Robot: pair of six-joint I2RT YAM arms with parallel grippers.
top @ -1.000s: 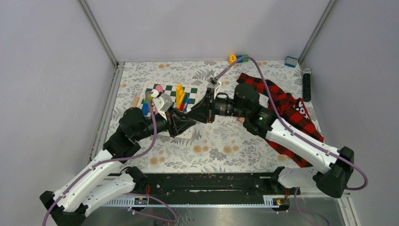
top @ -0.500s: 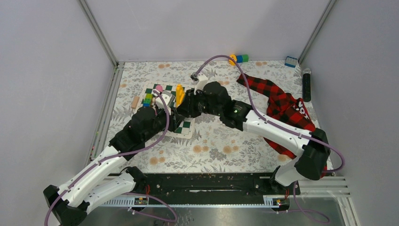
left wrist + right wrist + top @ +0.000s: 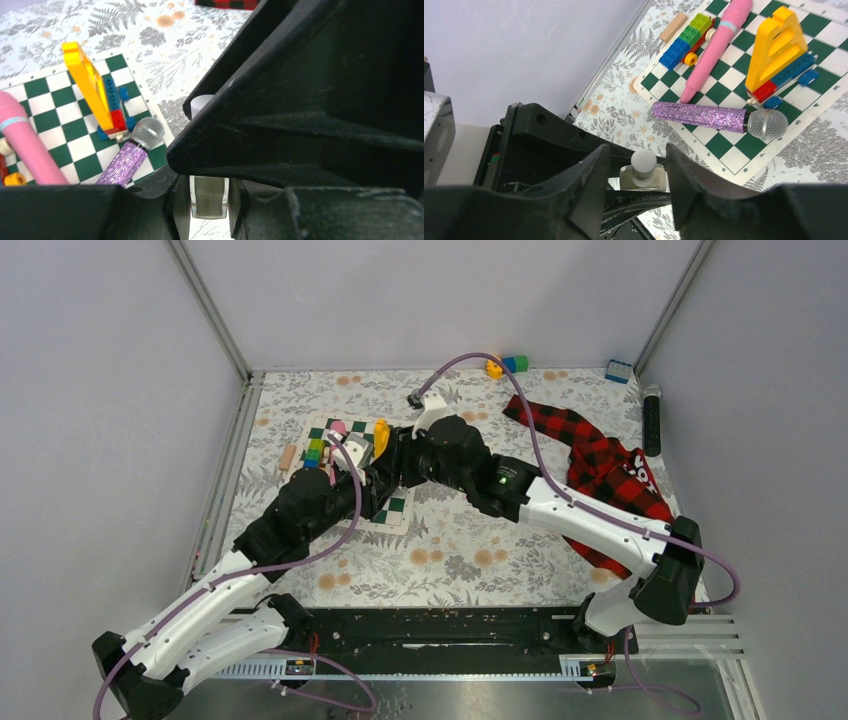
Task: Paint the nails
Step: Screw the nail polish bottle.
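My left gripper (image 3: 209, 202) is shut on a small glass nail polish bottle (image 3: 209, 196) of pale liquid, held upright by its sides. Its white cap (image 3: 643, 162) stands between the fingers of my right gripper (image 3: 639, 172), which is open, with a gap on each side of the cap. In the top view both grippers (image 3: 385, 480) meet over the right edge of the chessboard mat. The red-and-black plaid sleeve (image 3: 600, 465) lies at the right. The nails and the dummy hand are hidden.
On the green-and-white chessboard mat (image 3: 719, 145) lie a purple glitter microphone (image 3: 704, 116), a pink pen (image 3: 716, 35), a yellow block figure (image 3: 776, 45) and coloured bricks (image 3: 686, 40). A black cylinder (image 3: 652, 420) and a blue brick (image 3: 619, 370) sit at the far right.
Both arms have come lower, keeping the grippers together at the chessboard's edge. The right arm has shifted a little left and still reaches in from the right.
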